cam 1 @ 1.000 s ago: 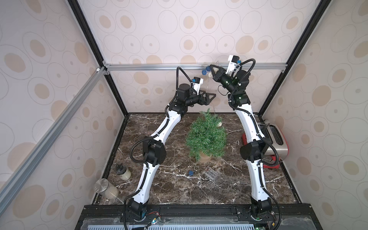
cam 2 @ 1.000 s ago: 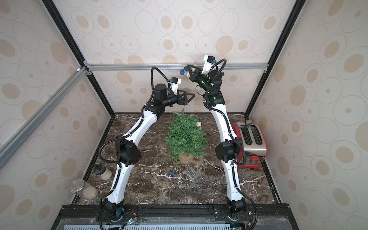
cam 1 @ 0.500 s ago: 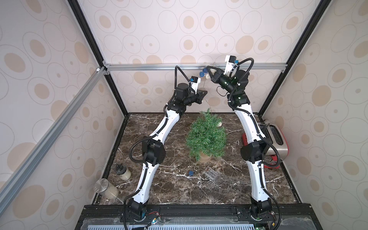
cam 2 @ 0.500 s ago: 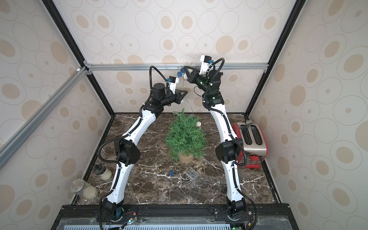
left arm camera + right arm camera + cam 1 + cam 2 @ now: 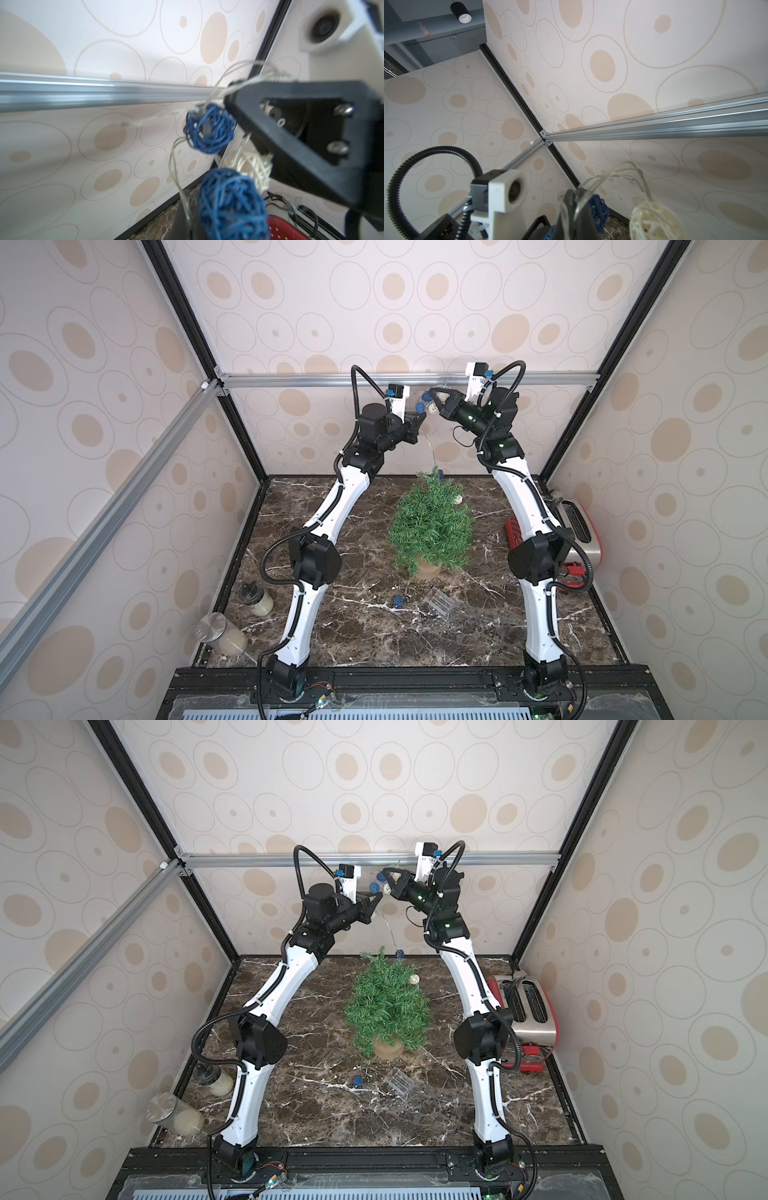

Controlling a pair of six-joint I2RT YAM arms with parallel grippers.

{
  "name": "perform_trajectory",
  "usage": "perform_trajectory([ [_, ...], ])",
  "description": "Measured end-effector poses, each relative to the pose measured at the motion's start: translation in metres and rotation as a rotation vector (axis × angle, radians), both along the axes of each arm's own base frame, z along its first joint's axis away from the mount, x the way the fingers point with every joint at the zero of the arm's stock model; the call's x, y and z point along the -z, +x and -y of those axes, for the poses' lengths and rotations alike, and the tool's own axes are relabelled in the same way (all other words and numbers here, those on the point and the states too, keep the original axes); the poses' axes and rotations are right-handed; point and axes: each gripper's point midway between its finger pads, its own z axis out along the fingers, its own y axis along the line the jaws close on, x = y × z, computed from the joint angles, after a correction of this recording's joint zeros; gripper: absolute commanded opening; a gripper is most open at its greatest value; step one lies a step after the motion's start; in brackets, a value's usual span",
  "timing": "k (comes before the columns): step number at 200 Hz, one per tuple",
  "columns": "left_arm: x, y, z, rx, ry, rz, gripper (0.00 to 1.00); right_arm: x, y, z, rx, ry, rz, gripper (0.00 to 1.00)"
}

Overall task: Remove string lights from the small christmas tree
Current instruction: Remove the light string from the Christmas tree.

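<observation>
High above the counter (image 5: 365,639), near the back rail (image 5: 316,379), the right hand (image 5: 433,391) is clamped on the string lights (image 5: 420,407), four balls (image 5: 427,397) bunched at its tips. The left hand (image 5: 422,418) is closed just beside; whether it pinches the wire (image 5: 149,122), one cannot tell. The wire hangs down to the small christmas tree (image 5: 430,522), and the battery box (image 5: 438,602) lies before the pot (image 5: 428,571).

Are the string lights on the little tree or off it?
Partly on. The string lights hang bunched from the right gripper, but a blue ball and a white ball sit on the small christmas tree.
</observation>
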Motion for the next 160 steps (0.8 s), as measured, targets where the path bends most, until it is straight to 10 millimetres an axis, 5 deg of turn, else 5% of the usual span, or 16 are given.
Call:
perform_trajectory([
  [104,-0.080,-0.014,-0.057,-0.193,-0.066,0.122,0.00,-0.002,-0.011,0.002,-0.002,-0.019,-0.019,0.09],
  [160,-0.116,-0.029,-0.086,-0.265,-0.093,0.171,0.00,-0.001,-0.014,0.000,-0.020,-0.017,-0.030,0.31],
])
